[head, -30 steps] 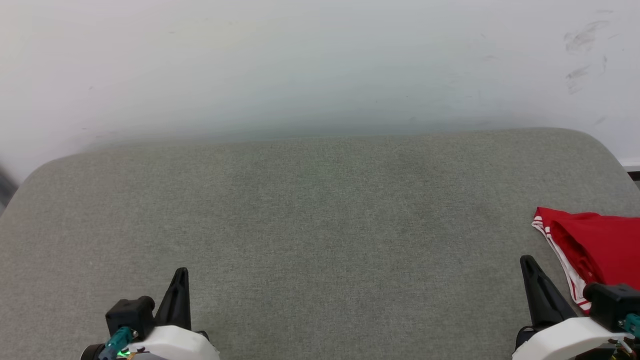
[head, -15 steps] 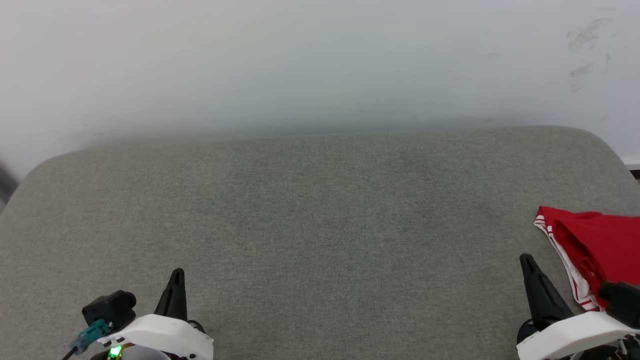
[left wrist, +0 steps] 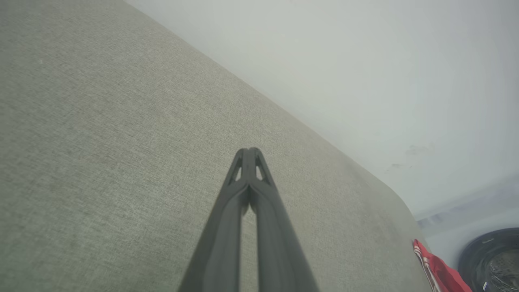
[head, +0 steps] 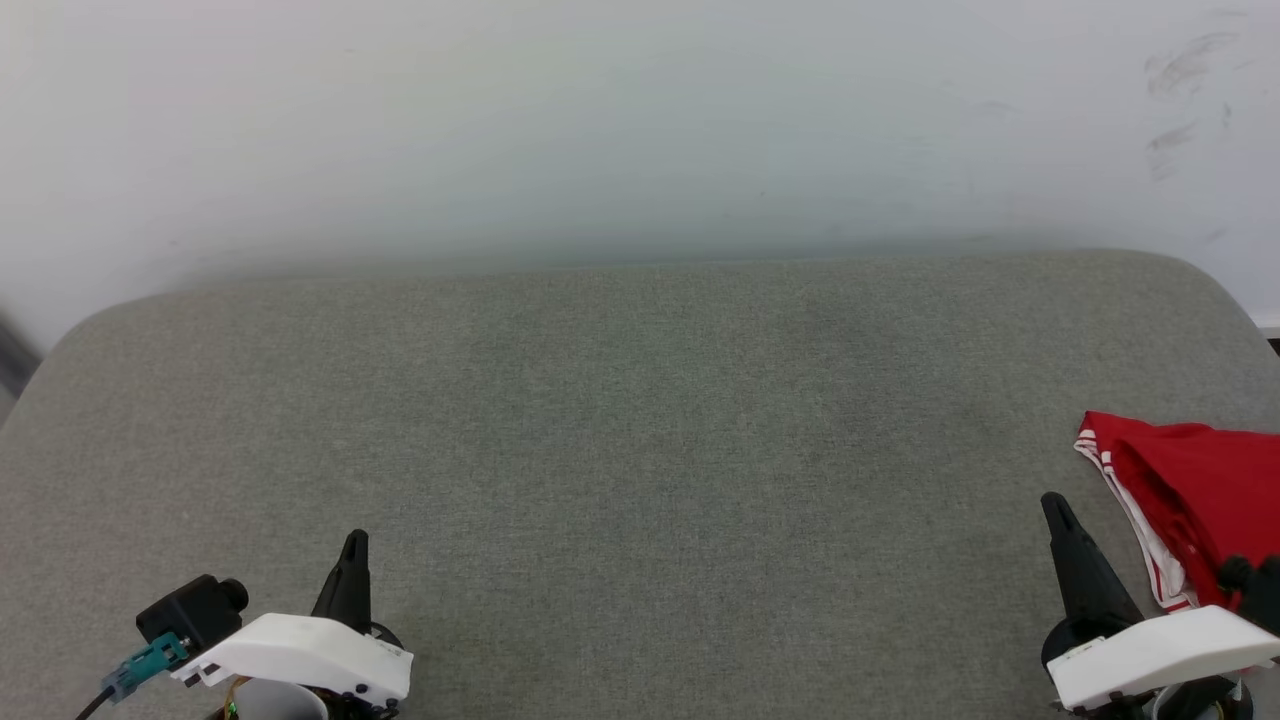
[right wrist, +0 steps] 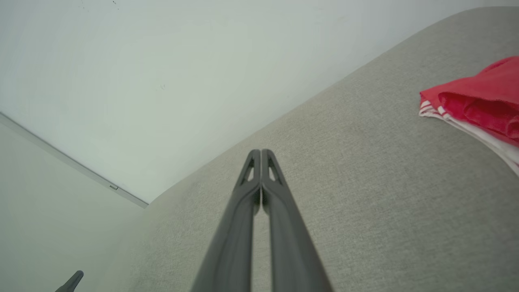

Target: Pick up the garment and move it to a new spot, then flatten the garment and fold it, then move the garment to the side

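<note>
**A:** Where do we have the garment (head: 1185,480)?

**B:** At the far right of the grey cushion (head: 640,450). It's a red jersey with white, red-striped trim, lying in layers and running out of the head view's right side. We can't see its lettering, or how tidy the fold is.

**A:** And our pincers?

**B:** Both are empty. The left gripper (head: 352,545) sits at the near left with its two fingers pressed together, well apart from the cloth. The right gripper (head: 1052,505) is likewise closed on nothing, at the near right, just beside the striped trim.

**A:** So we judge the garment already set aside?

**B:** Likely, though we can't be sure. Our worry is the right arm. If it swings right, a fingertip could catch the loose trim and drag the layers open. The jersey also lies close to the cushion's right end, so a nudge might tip it over the edge.

**A:** Then we pull straight back, away from the cloth.
</note>
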Available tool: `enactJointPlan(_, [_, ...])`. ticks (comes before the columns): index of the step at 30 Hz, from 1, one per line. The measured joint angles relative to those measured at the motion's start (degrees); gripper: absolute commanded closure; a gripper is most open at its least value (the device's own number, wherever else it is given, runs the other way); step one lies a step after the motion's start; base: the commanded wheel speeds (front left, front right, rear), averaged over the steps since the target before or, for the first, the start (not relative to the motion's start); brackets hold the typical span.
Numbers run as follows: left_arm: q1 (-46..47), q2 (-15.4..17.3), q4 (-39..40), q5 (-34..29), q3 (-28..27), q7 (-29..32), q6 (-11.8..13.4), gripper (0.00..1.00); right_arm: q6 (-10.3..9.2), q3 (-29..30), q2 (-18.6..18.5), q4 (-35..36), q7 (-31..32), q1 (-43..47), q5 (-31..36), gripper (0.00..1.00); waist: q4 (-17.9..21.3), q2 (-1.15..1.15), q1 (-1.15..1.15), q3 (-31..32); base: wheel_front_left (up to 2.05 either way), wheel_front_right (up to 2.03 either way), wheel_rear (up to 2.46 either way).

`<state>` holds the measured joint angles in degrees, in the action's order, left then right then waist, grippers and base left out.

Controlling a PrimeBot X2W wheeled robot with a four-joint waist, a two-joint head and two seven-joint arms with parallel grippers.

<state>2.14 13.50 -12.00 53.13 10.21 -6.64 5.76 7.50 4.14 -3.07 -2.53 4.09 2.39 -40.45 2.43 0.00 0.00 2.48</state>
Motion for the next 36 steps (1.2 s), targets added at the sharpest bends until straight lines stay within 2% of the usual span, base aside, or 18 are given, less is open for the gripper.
enactJointPlan(36, [1.72, -5.04, -0.87, 19.19, -7.95, 6.17, -6.34, 1.0, -0.01, 1.07, 0.0, -5.61, 1.04, -3.86, -25.16, 1.0, -0.94, 0.0, 0.0, -1.03, 0.0, 0.0, 0.0])
